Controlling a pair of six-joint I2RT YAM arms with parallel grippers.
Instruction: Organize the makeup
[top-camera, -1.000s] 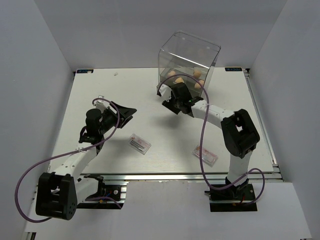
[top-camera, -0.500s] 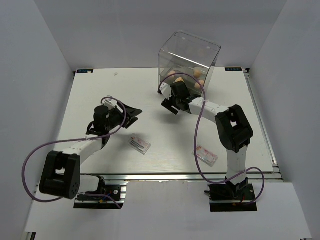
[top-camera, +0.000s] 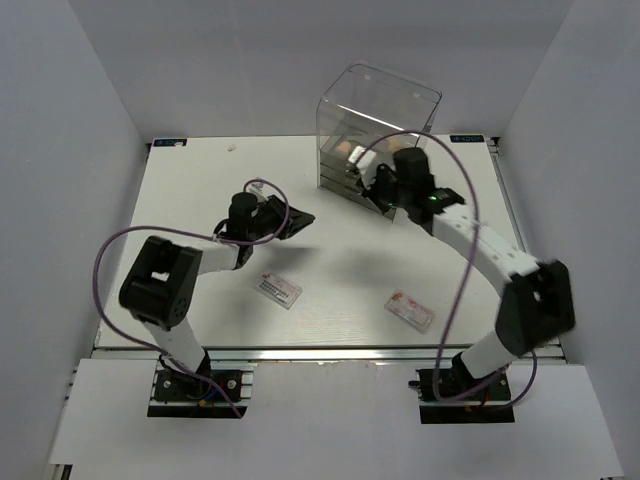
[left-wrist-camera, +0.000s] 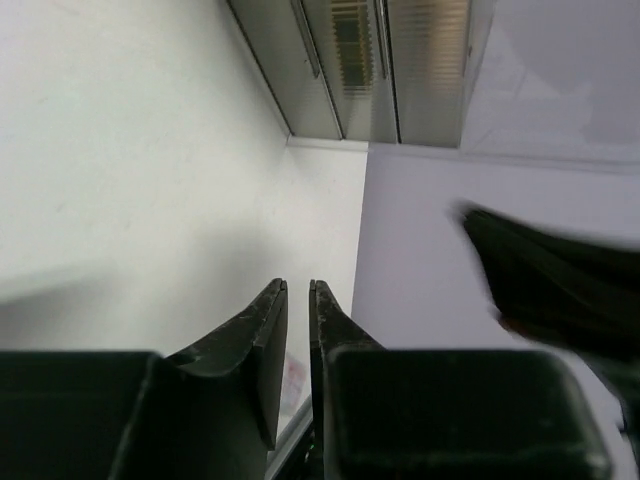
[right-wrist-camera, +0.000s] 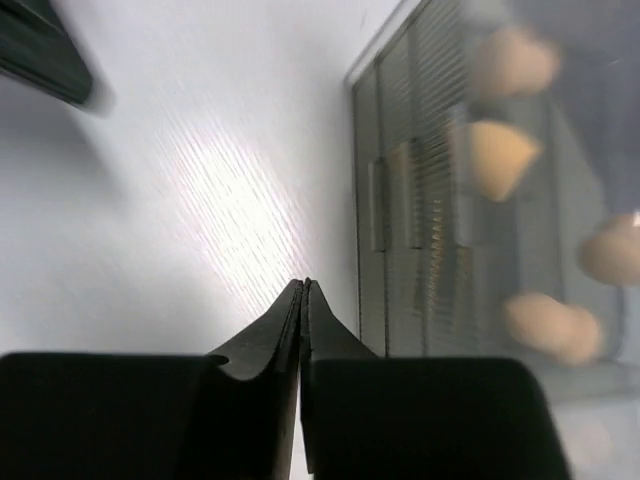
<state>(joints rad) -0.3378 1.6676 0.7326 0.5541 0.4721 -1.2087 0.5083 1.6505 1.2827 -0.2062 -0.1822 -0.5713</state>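
Your left end effector sits over the middle of the desk, its fingers drawn almost together with only a thin slit between them and nothing in it. It points toward the clear drawer box that stands at the far edge of the desk, right of centre. Your right end effector is just in front of that box's ribbed drawer fronts, with its fingers pressed fully together and empty. You cannot tell from these views whether it touches the box. Four peach sponges lie inside the box behind the clear wall; in the right wrist view you see two higher up and two lower down, all a little blurred. From above only a couple of them show through the plastic. One white-pink packet lies flat on the desk toward the near edge, left of the middle, nearer to you than the left end effector and apart from it. The second packet lies flat toward the near edge on the right side, well apart from the first. Neither packet is touched by an arm. You do not see the dark-brown-and-gold tubes clearly in any view
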